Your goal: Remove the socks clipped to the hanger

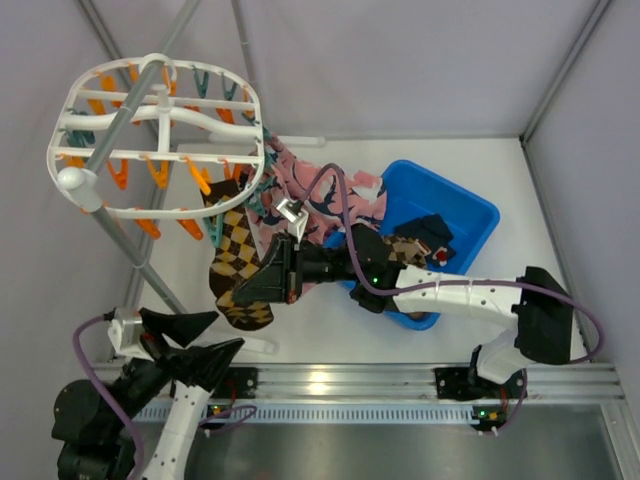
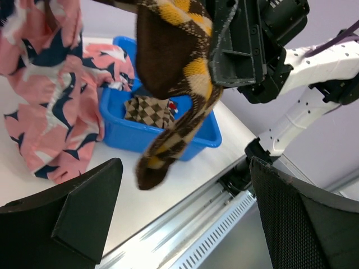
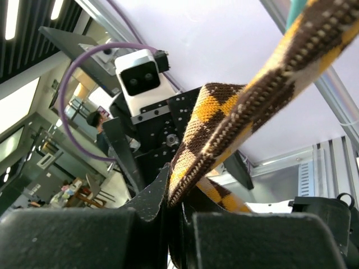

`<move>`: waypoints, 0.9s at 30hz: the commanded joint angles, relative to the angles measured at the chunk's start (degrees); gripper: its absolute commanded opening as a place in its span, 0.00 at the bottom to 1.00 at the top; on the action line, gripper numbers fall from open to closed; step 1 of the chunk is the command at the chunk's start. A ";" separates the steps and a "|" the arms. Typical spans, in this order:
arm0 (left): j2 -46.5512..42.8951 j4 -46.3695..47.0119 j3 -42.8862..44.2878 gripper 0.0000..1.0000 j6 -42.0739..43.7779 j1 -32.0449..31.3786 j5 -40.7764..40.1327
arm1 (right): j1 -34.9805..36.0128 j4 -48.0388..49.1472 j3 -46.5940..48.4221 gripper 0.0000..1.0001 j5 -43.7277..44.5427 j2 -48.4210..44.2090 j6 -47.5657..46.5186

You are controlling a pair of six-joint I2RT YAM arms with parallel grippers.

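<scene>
The white oval hanger (image 1: 100, 95) with orange and teal clips hangs on a grey pole at the upper left. A brown-and-yellow checkered sock (image 1: 237, 262) hangs from its lower right rim. My right gripper (image 1: 272, 280) is shut on this sock, which shows pinched between the jaws in the right wrist view (image 3: 224, 140) and hanging in the left wrist view (image 2: 174, 78). A pink cloth with navy-and-white marks (image 1: 320, 195) hangs from the rim beside it (image 2: 50, 101). My left gripper (image 1: 205, 340) is open and empty, low at the near left.
A blue bin (image 1: 470, 215) stands at the right with a checkered sock (image 1: 410, 245) and a dark sock (image 1: 432, 228) in it; it also shows in the left wrist view (image 2: 129, 134). A metal rail (image 1: 380, 380) runs along the near edge.
</scene>
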 commanded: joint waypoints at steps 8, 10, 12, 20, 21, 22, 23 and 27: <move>0.44 7.18 -1.13 0.98 1.02 0.41 -2.47 | 0.82 -2.47 3.06 0.00 -3.27 -2.44 -0.95; 1.14 9.82 -2.71 0.98 -0.65 0.41 4.55 | 1.00 -2.21 4.38 0.00 -3.19 -1.13 -0.69; 2.54 13.07 -5.17 0.98 -2.40 0.50 11.04 | 1.08 -1.77 5.35 0.00 -3.45 0.54 -0.25; 2.90 13.26 -12.21 0.96 -3.82 0.59 14.95 | 1.87 0.69 8.34 0.00 -3.36 4.06 1.25; 2.64 13.26 -12.91 0.90 -3.91 0.59 14.86 | 1.96 0.43 8.34 0.00 -3.19 4.15 1.07; 2.55 13.26 -13.09 0.59 -3.91 0.59 14.60 | 1.96 0.08 8.08 0.01 -3.01 4.15 0.72; 2.55 13.26 -13.27 0.44 -4.17 0.59 14.33 | 2.05 -0.36 7.90 0.04 -2.57 4.07 0.20; 2.29 13.09 -13.53 0.00 -6.72 0.59 10.21 | 1.87 -11.35 7.81 0.72 2.07 2.05 -7.25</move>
